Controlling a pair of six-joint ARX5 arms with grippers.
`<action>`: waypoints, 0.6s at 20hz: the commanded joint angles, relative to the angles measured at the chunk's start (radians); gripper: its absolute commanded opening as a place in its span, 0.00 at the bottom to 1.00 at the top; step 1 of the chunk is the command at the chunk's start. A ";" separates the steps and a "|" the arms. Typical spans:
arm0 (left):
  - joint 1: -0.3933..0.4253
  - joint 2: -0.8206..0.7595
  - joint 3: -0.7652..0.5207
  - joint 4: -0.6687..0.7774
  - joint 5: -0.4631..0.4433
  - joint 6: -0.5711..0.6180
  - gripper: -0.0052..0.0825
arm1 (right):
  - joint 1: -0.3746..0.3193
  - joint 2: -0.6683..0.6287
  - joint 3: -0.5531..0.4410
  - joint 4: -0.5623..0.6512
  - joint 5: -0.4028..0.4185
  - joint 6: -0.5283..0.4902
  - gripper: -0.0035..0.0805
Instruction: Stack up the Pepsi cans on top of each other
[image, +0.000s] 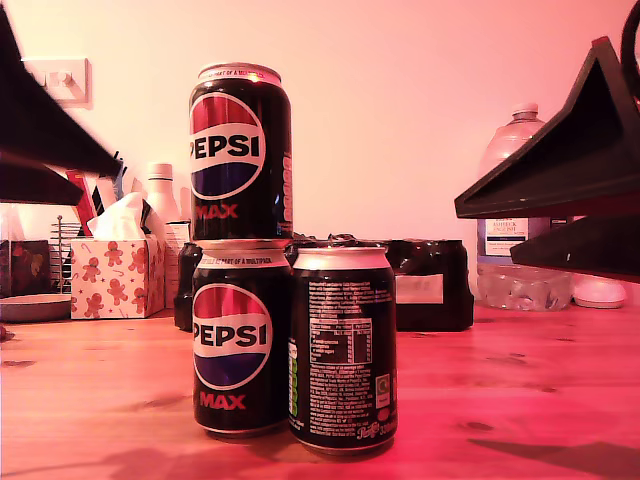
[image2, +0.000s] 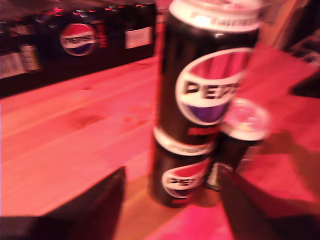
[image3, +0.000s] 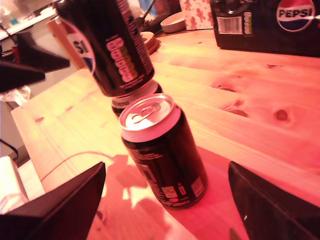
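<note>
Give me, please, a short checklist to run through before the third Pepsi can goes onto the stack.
1. Top can seated squarely on bottom can: ok, upright in the exterior view.
2. Third can upright on the table: ok.
3. Third can clear of the stack: cannot tell; they look close or touching.
4. My second gripper open around the third can: ok, jaws apart either side.
5. My first gripper free of the stack: ok, jaws apart, holding nothing.
6. Multipack behind, out of the way: ok.
</note>
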 joint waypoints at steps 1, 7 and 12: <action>-0.004 -0.002 -0.015 0.005 -0.053 0.009 0.16 | 0.005 0.006 -0.014 -0.006 0.005 -0.071 0.88; -0.006 -0.002 -0.052 0.089 -0.102 0.008 0.14 | 0.033 0.069 -0.014 0.028 0.053 -0.158 0.88; -0.010 -0.002 -0.077 0.092 -0.117 0.008 0.14 | 0.098 0.214 -0.014 0.175 0.082 -0.219 0.88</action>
